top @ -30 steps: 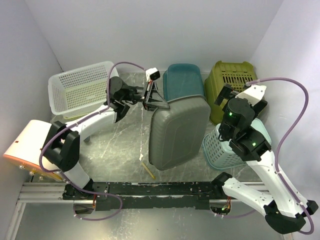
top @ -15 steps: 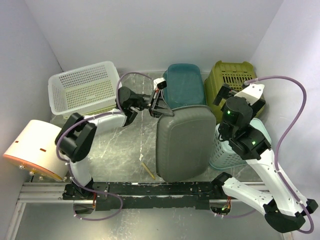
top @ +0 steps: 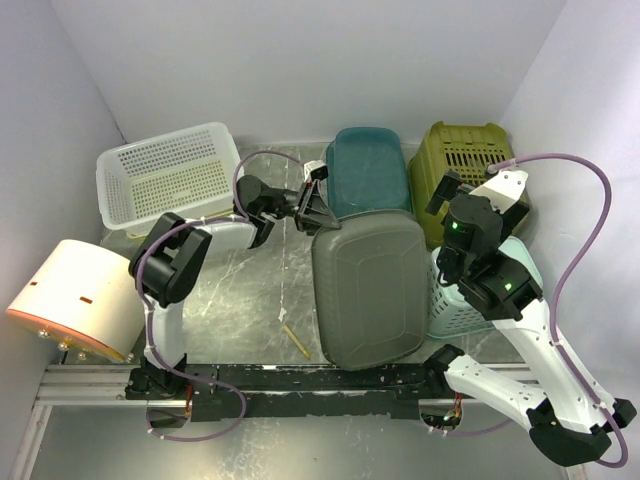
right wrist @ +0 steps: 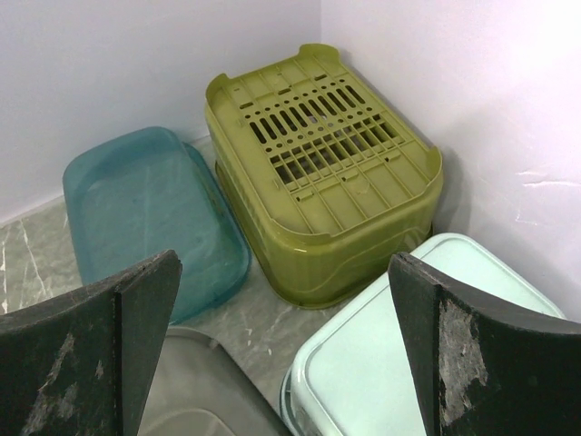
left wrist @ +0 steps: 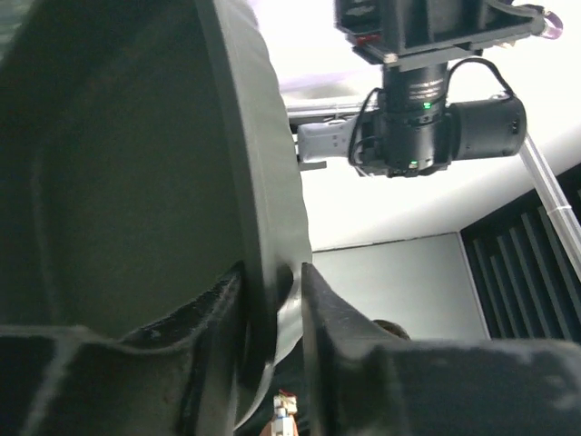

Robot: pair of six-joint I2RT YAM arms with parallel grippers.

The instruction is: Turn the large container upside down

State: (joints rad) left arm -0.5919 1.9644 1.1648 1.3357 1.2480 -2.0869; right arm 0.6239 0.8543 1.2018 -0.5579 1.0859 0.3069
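Note:
The large grey container (top: 370, 290) lies bottom up in the middle of the table, tilted against the mint basket (top: 452, 305) on its right. My left gripper (top: 313, 207) is shut on its far left rim. In the left wrist view the fingers (left wrist: 331, 309) pinch that rim, the left gripper (left wrist: 272, 291) points about level, and the grey container's wall (left wrist: 118, 182) fills the left side. My right gripper (top: 446, 192) hangs open and empty over the mint basket. In the right wrist view the right gripper (right wrist: 286, 336) has its jaws wide apart above the basket's pale bottom (right wrist: 399, 363).
A white basket (top: 165, 175) stands at the back left. A teal tub (top: 368, 170) and an upturned olive crate (top: 465, 160) stand at the back, also seen in the right wrist view (right wrist: 154, 209) (right wrist: 327, 173). A small wooden stick (top: 295, 341) lies near the front rail.
The grey container has tipped further over, its bottom now facing up, and has shifted right toward the mint basket. My left gripper moved down with its rim. The right arm barely moved.

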